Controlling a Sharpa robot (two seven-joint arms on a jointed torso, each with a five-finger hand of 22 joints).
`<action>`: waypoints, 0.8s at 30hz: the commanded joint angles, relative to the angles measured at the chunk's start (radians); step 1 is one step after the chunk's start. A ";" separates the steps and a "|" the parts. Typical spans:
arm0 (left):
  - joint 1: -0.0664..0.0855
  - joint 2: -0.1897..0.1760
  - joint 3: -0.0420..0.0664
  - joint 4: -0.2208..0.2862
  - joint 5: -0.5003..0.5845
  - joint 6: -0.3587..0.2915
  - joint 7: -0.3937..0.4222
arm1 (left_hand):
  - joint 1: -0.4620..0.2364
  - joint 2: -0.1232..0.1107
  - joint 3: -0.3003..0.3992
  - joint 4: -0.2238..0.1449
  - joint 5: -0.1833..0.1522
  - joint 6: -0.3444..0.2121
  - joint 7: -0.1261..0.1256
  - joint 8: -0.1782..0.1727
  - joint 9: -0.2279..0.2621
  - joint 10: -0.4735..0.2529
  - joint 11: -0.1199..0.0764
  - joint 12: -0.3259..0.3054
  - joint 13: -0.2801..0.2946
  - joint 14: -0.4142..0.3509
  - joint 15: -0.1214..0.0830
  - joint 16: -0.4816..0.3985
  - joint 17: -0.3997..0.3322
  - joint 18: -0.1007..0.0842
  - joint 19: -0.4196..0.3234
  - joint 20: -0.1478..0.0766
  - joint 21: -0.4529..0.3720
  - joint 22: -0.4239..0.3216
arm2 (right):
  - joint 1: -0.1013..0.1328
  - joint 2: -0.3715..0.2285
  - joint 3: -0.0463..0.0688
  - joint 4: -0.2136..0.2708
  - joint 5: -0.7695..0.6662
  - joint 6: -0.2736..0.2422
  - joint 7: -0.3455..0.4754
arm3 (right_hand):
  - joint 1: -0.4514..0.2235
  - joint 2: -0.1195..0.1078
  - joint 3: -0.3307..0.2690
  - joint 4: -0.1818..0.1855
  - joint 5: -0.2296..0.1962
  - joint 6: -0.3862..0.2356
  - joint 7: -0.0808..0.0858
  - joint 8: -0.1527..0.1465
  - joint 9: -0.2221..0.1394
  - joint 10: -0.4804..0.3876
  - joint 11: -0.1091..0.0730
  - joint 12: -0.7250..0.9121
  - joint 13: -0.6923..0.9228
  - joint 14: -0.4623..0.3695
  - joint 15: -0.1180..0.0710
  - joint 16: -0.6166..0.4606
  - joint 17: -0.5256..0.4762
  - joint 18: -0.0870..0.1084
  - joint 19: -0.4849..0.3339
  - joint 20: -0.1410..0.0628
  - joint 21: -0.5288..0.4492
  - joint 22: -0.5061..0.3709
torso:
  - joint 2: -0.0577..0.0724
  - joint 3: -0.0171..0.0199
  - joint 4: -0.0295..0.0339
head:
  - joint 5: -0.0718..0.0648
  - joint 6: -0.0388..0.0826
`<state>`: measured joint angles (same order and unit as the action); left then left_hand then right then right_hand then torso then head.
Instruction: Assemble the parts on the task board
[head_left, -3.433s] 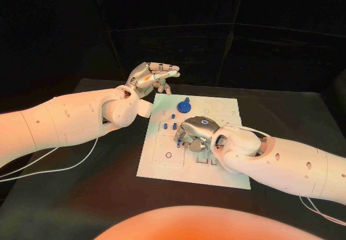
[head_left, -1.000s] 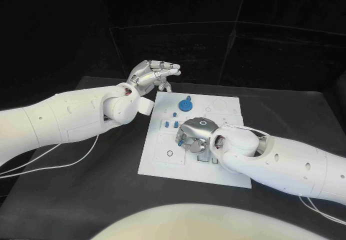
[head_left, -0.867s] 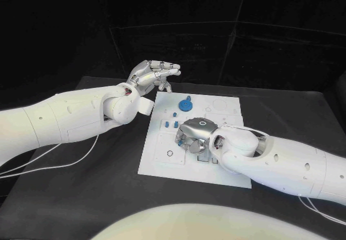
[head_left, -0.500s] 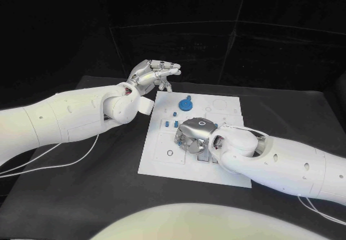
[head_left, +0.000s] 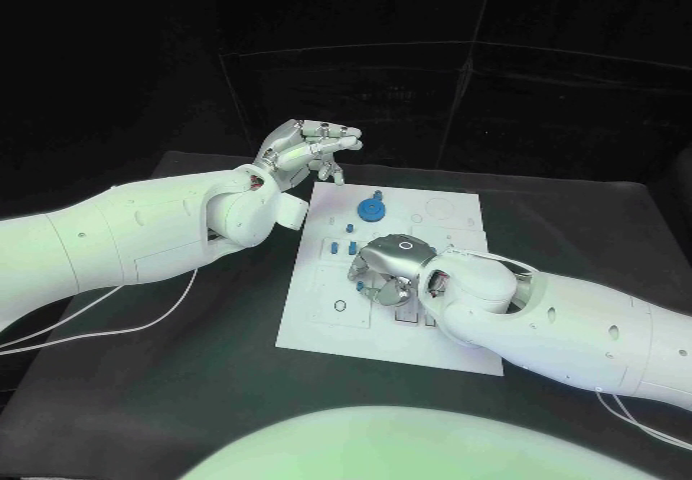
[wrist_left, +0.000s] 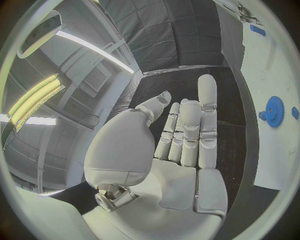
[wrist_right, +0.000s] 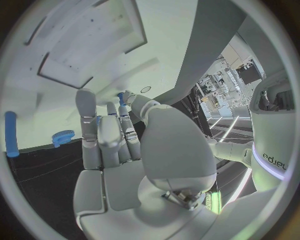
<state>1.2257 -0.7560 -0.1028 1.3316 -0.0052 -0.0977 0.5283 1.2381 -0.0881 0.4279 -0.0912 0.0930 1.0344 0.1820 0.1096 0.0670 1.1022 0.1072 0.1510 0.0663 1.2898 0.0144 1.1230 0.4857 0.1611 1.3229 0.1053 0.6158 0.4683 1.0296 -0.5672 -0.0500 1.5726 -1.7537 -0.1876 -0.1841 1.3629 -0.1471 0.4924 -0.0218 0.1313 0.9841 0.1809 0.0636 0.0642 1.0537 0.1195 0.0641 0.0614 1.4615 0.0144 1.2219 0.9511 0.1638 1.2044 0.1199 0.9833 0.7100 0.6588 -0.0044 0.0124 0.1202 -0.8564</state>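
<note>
- Task board (head_left: 447, 345) lies flat on the black table (head_left: 173, 400), same spot as 3.4 s ago; the right hand is over its middle, the left hand off its far corner.
- Right hand (head_left: 387, 268) has shifted slightly toward the board's left edge since 1.0 s ago, fingers curled down onto the board. The right wrist view shows a small blue part (wrist_right: 120, 97) pinched at its fingertips (wrist_right: 128, 100); the head view shows that left of the knuckles.
- Left hand (head_left: 303, 150) hovers beyond the board's far left corner, pose unchanged across the earlier frames. In the left wrist view its fingers (wrist_left: 190, 125) lie straight and close together with nothing in them; in the head view they look bunched.
- Blue gear (head_left: 371, 210) sits on the board between the 2 hands, unmoved; also seen in the left wrist view (wrist_left: 274, 111) and the right wrist view (wrist_right: 62, 136).
- Small blue pegs (head_left: 340, 247) stand just beside the right hand, on its left-arm side.
- A blue bar (wrist_right: 10, 134) lies on the board in the right wrist view, well apart from the fingertips.
- No readable writing on the board.
</note>
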 joint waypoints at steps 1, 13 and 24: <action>0.001 -0.001 0.001 0.001 0.004 0.013 0.000 | 0.000 0.009 -0.007 -0.001 0.003 -0.009 0.000 0.004 0.001 -0.008 0.002 0.005 0.001 -0.005 0.001 -0.006 -0.001 0.020 -0.007 0.003 -0.004 -0.001 | 0.001 -0.002 0.000 0.003 -0.006 -0.030 -0.014 | -0.006 -0.006 -0.007 0.000 -0.004 -0.007 0.000 -0.001 0.001 -0.008 -0.002 0.005 0.002 -0.001 0.007 -0.005 -0.004 0.007 -0.009 -0.001 -0.004 -0.004 | 0.000 0.0004 -0.0005 | -0.001 0.000; 0.001 -0.003 0.001 0.001 0.004 0.015 -0.001 | 0.000 0.009 -0.007 -0.001 0.003 -0.009 0.000 0.004 0.001 -0.008 0.002 0.005 0.001 -0.005 0.001 -0.006 -0.001 0.020 -0.007 0.003 -0.004 -0.001 | 0.001 -0.052 0.001 0.057 -0.005 -0.085 0.000 | -0.006 -0.009 -0.014 -0.002 -0.004 -0.010 -0.005 -0.001 0.001 -0.013 -0.004 0.011 0.003 0.001 0.006 0.000 0.004 0.006 -0.006 0.000 -0.003 -0.001 | -0.001 0.0006 -0.0010 | -0.005 0.003; 0.001 -0.013 0.001 0.005 0.004 0.014 -0.001 | 0.001 0.009 -0.009 -0.002 0.003 -0.010 0.000 0.005 0.001 -0.009 0.002 0.006 0.001 -0.005 0.001 -0.006 -0.002 0.020 -0.007 0.003 -0.004 -0.002 | 0.087 -0.234 0.005 0.160 0.103 -0.070 -0.027 | -0.041 -0.031 -0.162 0.034 -0.017 -0.079 -0.031 -0.001 0.001 -0.071 -0.013 0.042 0.005 -0.012 0.000 -0.025 -0.046 0.011 -0.018 -0.004 -0.045 -0.048 | -0.002 -0.0019 -0.0032 | -0.044 0.032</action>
<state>1.2257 -0.7681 -0.1031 1.3334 -0.0050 -0.0944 0.5240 1.2381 -0.0881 0.4249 -0.0941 0.0930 1.0344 0.1820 0.1096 0.0670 1.1015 0.1079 0.1510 0.0663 1.2899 0.0145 1.1230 0.4857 0.1611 1.3208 0.1074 0.6159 0.4683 1.1089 -0.7934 -0.0465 1.7289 -1.7043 -0.2603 -0.1931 1.3312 -0.1788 0.3463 0.0085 0.1185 0.9122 0.1521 0.0636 0.0643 0.9904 0.1070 0.1036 0.0660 1.4538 0.0143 1.2007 0.9101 0.1636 1.1899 0.1161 0.9434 0.6669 0.6575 -0.0052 0.0098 0.0851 -0.8312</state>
